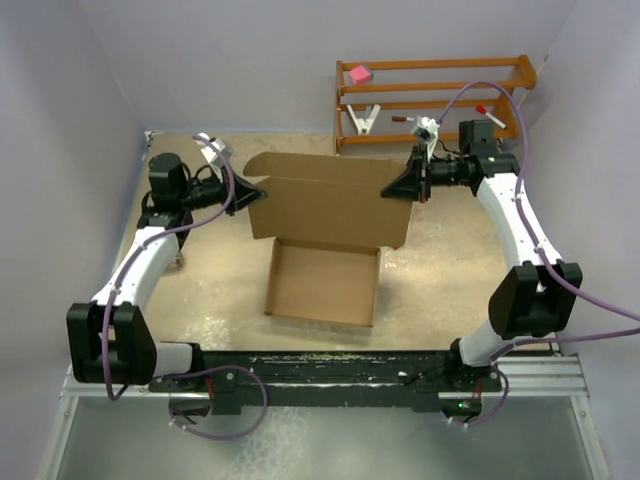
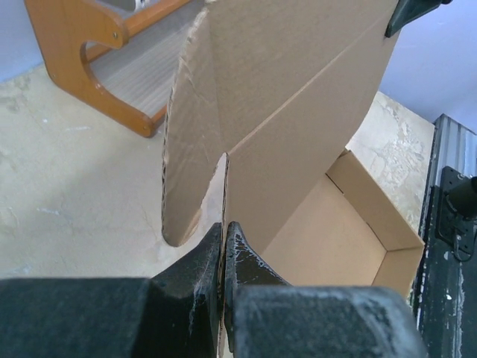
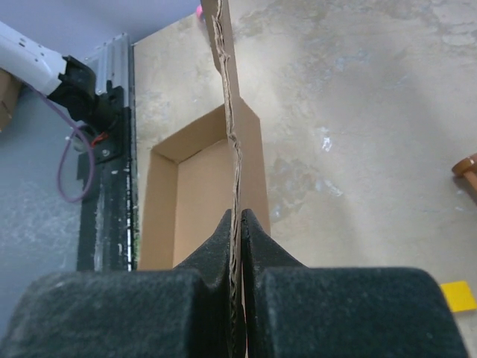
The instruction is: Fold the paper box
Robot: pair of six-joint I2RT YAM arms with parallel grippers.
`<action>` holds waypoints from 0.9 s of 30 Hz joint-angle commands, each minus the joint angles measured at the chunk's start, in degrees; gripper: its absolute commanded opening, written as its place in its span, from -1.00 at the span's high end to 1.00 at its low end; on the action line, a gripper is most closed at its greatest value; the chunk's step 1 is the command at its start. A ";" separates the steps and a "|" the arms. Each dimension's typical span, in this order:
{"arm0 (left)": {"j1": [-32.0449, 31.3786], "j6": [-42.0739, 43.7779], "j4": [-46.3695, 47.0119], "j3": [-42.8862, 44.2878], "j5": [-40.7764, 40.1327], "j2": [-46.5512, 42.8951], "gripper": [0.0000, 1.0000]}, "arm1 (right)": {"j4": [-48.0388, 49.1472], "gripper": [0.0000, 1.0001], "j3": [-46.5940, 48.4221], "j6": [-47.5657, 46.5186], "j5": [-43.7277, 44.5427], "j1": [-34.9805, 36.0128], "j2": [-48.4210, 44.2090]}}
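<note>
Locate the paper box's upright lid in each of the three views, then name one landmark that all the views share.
Top external: the lid stands at centre, pinched between the left gripper and the right gripper.
Left wrist: the lid fills the upper centre, above the shut fingers.
Right wrist: the lid is edge-on, a thin vertical strip up the centre.
Shared landmark: the box's open tray, beside the lid in every view.

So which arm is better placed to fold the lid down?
Neither, I think. On the paper box, the left gripper pinches the upright lid's left edge, the right gripper its right edge. Probably lower it together.
</note>
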 commanded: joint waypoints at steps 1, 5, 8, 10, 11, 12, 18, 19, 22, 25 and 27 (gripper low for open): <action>2.19 1.51 7.42 -0.96 -1.51 -5.00 0.90 | -10.29 1.00 4.70 -0.16 -0.87 0.50 -1.64; 2.26 0.12 6.63 0.79 -2.58 -4.06 0.90 | -10.34 1.00 9.74 -0.16 -2.24 1.42 -0.53; 2.26 -1.12 3.68 4.28 -1.49 -1.45 0.90 | -11.26 1.00 12.47 -0.16 -1.98 1.60 0.19; 2.37 -2.23 2.56 5.89 -0.72 -0.13 0.90 | -8.88 1.00 12.38 -0.16 -0.81 1.60 -0.04; 2.40 -2.79 2.35 6.50 -0.53 0.27 0.90 | -5.93 1.00 11.80 -0.16 0.15 1.60 -0.32; 2.36 -3.21 2.05 6.99 -0.43 0.67 0.90 | -2.12 1.00 11.07 -0.16 1.32 1.60 -0.65; 2.61 -5.30 -2.20 11.08 0.03 4.89 0.90 | 12.66 1.00 8.86 -0.16 4.53 2.16 -1.49; 2.69 -5.65 -3.28 11.95 0.09 5.74 0.90 | 13.70 1.00 8.96 -0.16 4.62 2.40 -1.35; 2.73 -7.19 -5.30 13.90 0.36 7.69 0.90 | 15.89 1.00 8.97 -0.16 5.03 3.35 -1.07; 2.70 -8.27 -5.19 14.69 0.95 8.28 0.90 | 17.71 1.00 8.49 -0.16 4.61 4.00 -0.94; 2.71 -8.54 -4.74 14.65 1.17 8.12 0.90 | 20.05 1.00 7.91 -0.16 3.71 4.27 -1.21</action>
